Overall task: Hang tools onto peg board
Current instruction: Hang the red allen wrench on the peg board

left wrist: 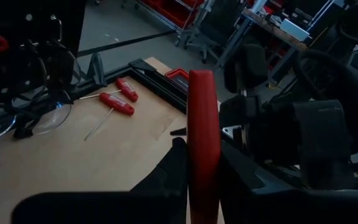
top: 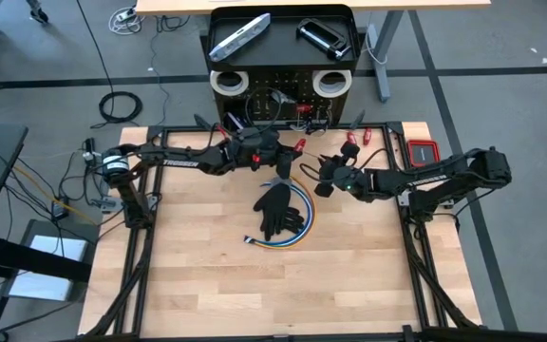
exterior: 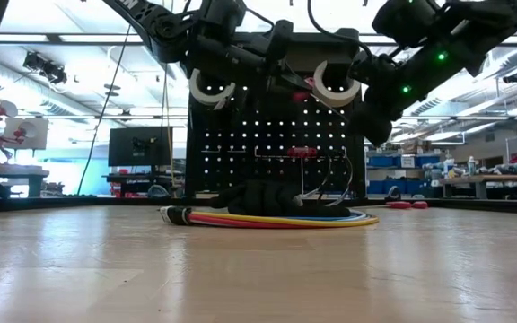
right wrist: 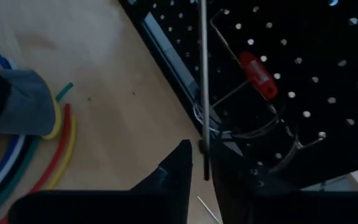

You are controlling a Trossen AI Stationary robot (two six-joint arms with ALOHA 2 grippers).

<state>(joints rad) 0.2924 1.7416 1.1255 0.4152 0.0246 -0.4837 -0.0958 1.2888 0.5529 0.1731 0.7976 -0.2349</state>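
from above, the peg board already carries two white tape rolls on its face and a flat bar and black clamp on its top tray, while black gloves on a coil of coloured cables and two red-handled tools still lie on the table, so much is left. in the left wrist view the left gripper is clamped on a red handle, pointing toward the loose red tools. in the right wrist view the right gripper is closing on a thin metal shaft just before the board, where a red-handled tool already hangs.

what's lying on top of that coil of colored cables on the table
A pair of black gloves lies across the coil of colored cables, covering most of its middle. Whether anything sits beneath the gloves cannot be seen.
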